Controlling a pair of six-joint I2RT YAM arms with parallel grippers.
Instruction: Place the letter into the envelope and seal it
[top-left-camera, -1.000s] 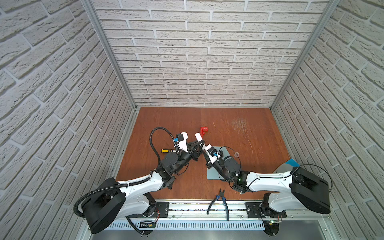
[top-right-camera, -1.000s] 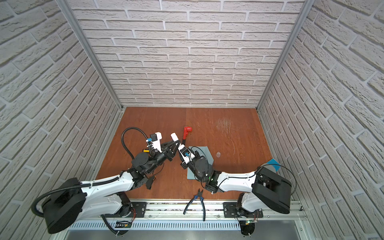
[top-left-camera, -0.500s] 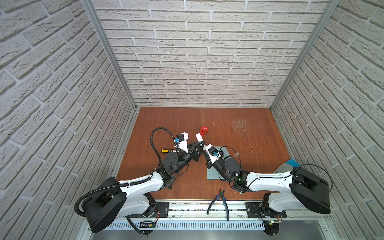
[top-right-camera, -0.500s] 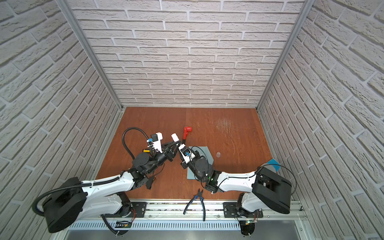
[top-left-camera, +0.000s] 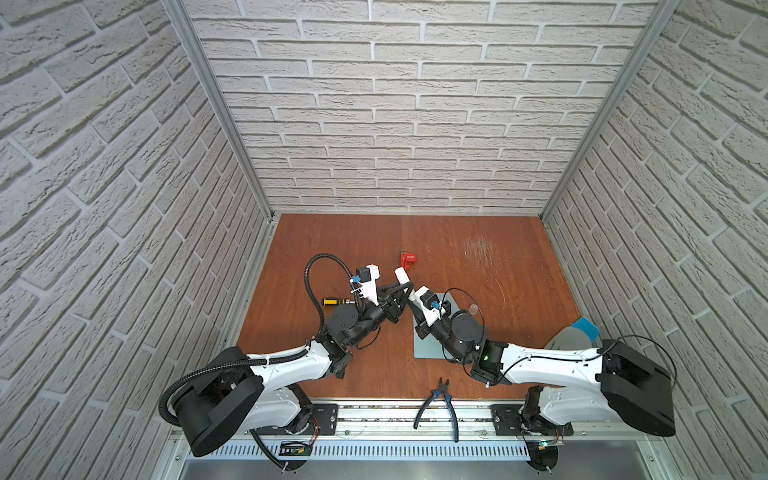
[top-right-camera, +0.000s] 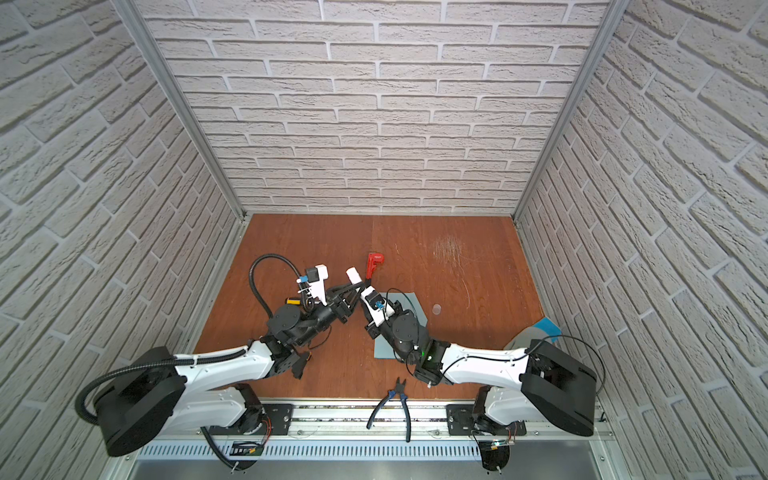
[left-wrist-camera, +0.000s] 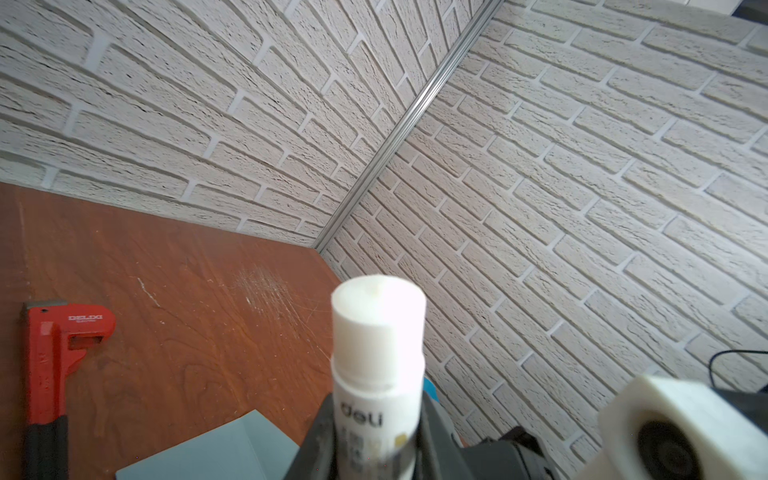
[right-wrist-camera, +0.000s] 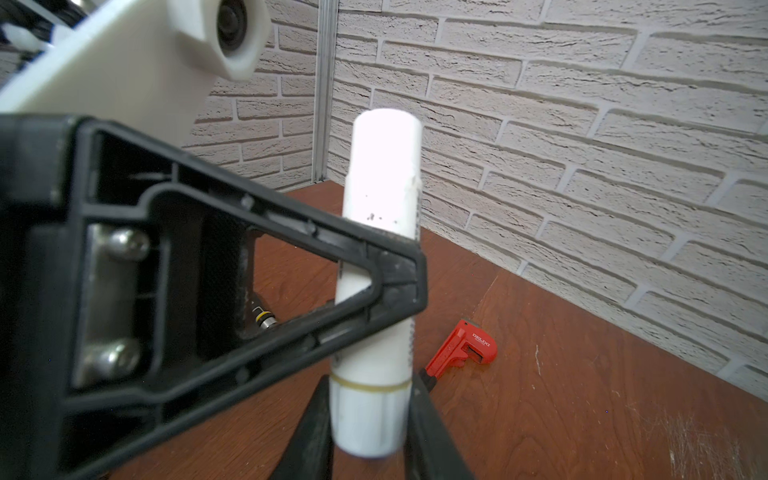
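Lying across the front edge of the bench (top-left-camera: 332, 241): blue-handled pliers (top-left-camera: 441, 390), head toward the far edge. Just behind, right of centre, the envelope (top-left-camera: 424, 347) lies flat on the wood under the right arm. Its long axis runs roughly front to far edge, and the arm hides most of it, so flap direction can't be told. A grey glove (top-left-camera: 571, 334) with a blue cuff sits at the right edge, well apart from the envelope.

Mid-bench, both claws meet on one white glue stick (top-left-camera: 401, 274), which is held off the wood. The right claw (right-wrist-camera: 368, 436) pinches the base end below the yellow ring. The left claw (left-wrist-camera: 374, 440) pinches the labelled body higher up, one finger crossing the stick. The stick's long axis is tilted, white tip up and toward the far edge, base toward the right arm.

A yellow-black screwdriver (top-left-camera: 332, 300) lies left of the claws, partly under the left arm. A small clear round piece (top-left-camera: 473, 308) sits just off the envelope's far right corner. Farthest out is a red wrench (top-left-camera: 408, 259), just beyond the stick's tip.
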